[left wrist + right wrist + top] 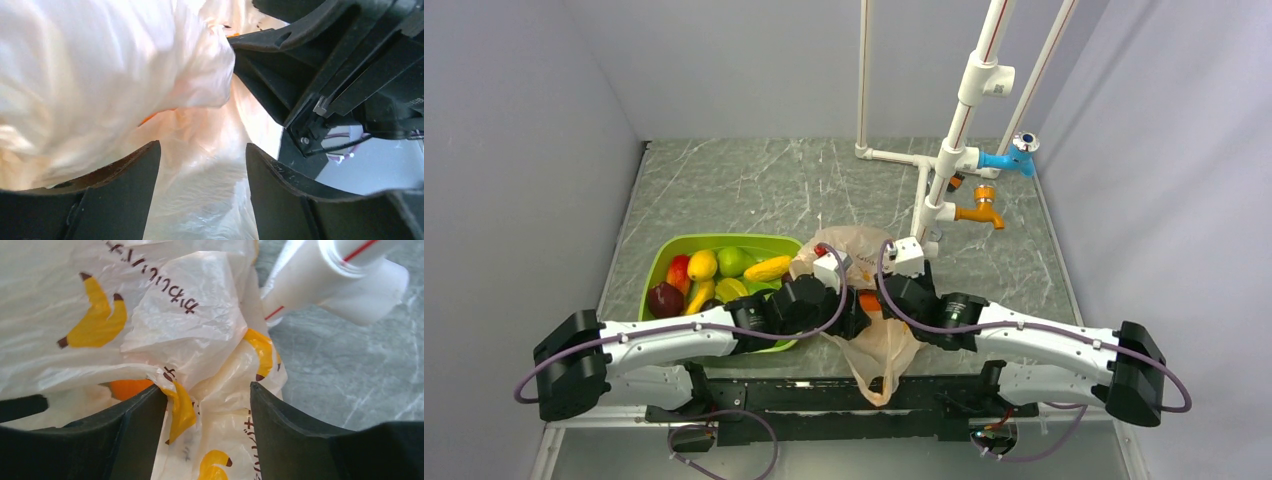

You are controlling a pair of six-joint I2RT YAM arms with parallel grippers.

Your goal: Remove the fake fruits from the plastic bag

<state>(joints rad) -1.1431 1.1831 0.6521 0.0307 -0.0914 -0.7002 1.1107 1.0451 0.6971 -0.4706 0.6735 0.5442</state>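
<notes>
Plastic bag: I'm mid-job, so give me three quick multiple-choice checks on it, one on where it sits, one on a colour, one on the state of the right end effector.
1. In the top view, where is the plastic bag relative to the green tub?
A. To the tub's right, between the two arms
B. Inside the tub
C. To the tub's left

2. What colour are the banana prints on the bag?
A. Blue
B. Green
C. Yellow

3. How does the right end effector stand?
A. Shut tight on nothing
B. Fingers apart, with bag film between them
C. Out of view

Answers:
1. A, since the top view shows the bag beside the tub's right edge, under both wrists.
2. C, since the right wrist view shows yellow bananas with brown tips.
3. B, since the right wrist view shows a wide gap with crinkled film in it.
</notes>
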